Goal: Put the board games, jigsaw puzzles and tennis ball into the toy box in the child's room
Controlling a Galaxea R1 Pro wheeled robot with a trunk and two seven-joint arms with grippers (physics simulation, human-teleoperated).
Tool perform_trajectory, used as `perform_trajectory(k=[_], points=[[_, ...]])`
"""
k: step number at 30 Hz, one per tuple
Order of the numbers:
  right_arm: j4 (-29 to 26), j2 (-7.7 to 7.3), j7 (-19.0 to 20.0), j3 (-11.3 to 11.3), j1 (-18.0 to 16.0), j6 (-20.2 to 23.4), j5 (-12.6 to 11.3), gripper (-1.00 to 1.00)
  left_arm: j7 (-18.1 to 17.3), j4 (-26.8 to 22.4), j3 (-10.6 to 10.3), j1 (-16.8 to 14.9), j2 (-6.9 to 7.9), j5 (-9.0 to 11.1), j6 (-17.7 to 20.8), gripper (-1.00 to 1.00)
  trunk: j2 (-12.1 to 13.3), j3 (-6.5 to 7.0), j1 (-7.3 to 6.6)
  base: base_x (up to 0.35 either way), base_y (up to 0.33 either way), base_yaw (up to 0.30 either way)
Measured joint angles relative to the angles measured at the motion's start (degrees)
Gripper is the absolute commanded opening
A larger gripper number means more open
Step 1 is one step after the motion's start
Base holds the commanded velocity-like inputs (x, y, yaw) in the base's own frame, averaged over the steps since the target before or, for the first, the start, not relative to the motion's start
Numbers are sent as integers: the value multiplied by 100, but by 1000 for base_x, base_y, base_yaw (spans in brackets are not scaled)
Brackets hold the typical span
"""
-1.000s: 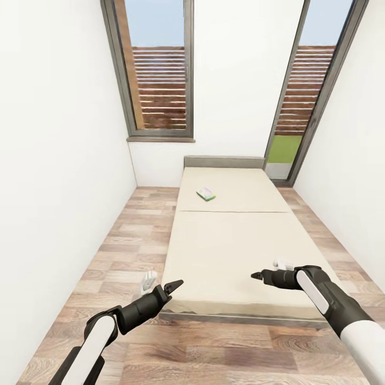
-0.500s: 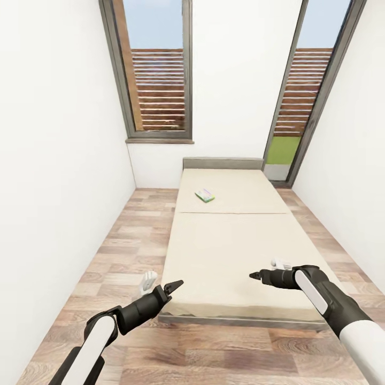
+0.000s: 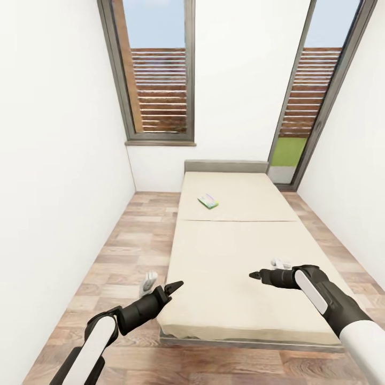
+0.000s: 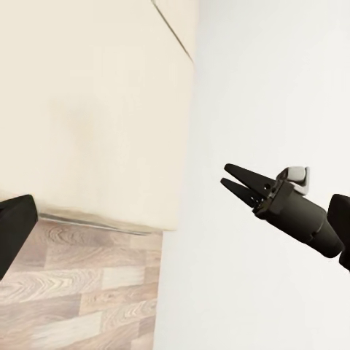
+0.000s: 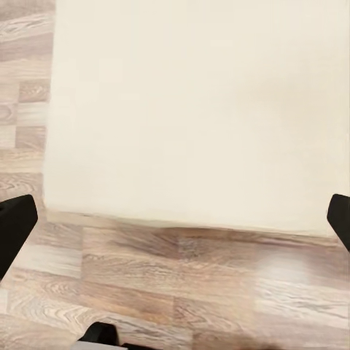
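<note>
Pincers first: the left pincer (image 3: 174,286) hangs low over the near left corner of the bed (image 3: 235,267), and the right pincer (image 3: 255,276) hangs over the mattress near its foot. Both point inward toward each other, tips a little apart, holding nothing; the left wrist view catches the right pincer (image 4: 237,182) with its two fingers slightly parted. In my judgement the arms are tucked forward and level as a travelling pose while the base approaches, not as a reach, since neither pincer is near anything to grasp.

Outward from them, the beige mattress runs away toward 12 o'clock, split by a seam across its middle. One board game (image 3: 208,201), a small flat box with green and white faces, lies on the far half, just beyond the seam and slightly left of the bed's centre line, well apart from both pincers. I see just this one game on the bed.

Around the bed, wood-plank floor (image 3: 123,240) fills the strip at 9 to 10 o'clock, with white walls close on both sides. A tall window (image 3: 158,69) stands at 11 o'clock and a glazed door (image 3: 299,107) at 1 o'clock. Nothing lies between the pincers and the game; the long mattress itself is the obstacle, so reaching probably means rolling along the floor strip on the left.
</note>
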Motion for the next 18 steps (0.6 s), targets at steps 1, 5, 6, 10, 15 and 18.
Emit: perform_trajectory(k=[1, 5, 6, 10, 15, 18], points=[[0, 0, 0, 0, 0, 0, 1, 100, 0, 0, 0, 0, 0, 0, 0, 100, 0, 0, 0, 294, 165, 0], [-5, -1, 0, -1, 1, 0, 0, 100, 0, 32, -6, -5, -1, 0, -1, 100, 0, 0, 0, 291, 178, 0], [-6, -1, 0, 0, 0, 0, 0, 100, 0, 40, -7, -7, -1, -2, 0, 100, 0, 0, 0, 289, 187, 0], [-8, -1, 0, 1, 2, 0, 0, 100, 0, 62, -10, -11, -1, -6, 0, 100, 0, 0, 0, 288, 190, 0], [-9, -2, 0, 1, 4, -1, 1, 100, 0, 76, -11, -13, -1, -7, -2, 100, 0, 0, 0, 286, 198, 0], [-9, -2, 0, 2, 5, -1, 1, 100, 0, 86, -11, -14, -1, -8, -3, 100, 0, 0, 0, 285, 204, 0]])
